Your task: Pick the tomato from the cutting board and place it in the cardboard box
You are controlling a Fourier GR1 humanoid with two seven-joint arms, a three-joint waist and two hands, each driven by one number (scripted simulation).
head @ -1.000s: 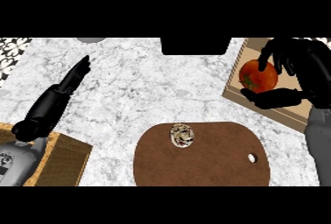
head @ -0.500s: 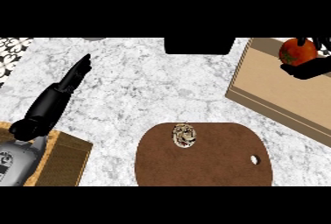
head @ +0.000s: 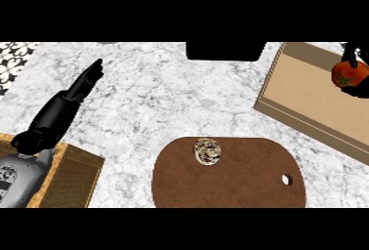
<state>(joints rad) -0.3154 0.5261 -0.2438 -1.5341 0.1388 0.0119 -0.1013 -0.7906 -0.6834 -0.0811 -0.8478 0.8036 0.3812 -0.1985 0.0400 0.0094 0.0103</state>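
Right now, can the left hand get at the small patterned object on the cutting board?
Probably yes. The left hand rests open over bare counter, and nothing stands between it and the patterned object on the cutting board.

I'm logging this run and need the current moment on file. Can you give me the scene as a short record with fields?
tomato: held over the cardboard box, near the view's right edge
right hand: curled round the tomato, mostly out of view
left hand: open, fingers straight, resting over the counter at left
cutting board: brown, no tomato on it
small patterned object: lies on the board's upper part
task stage: tomato not yet released
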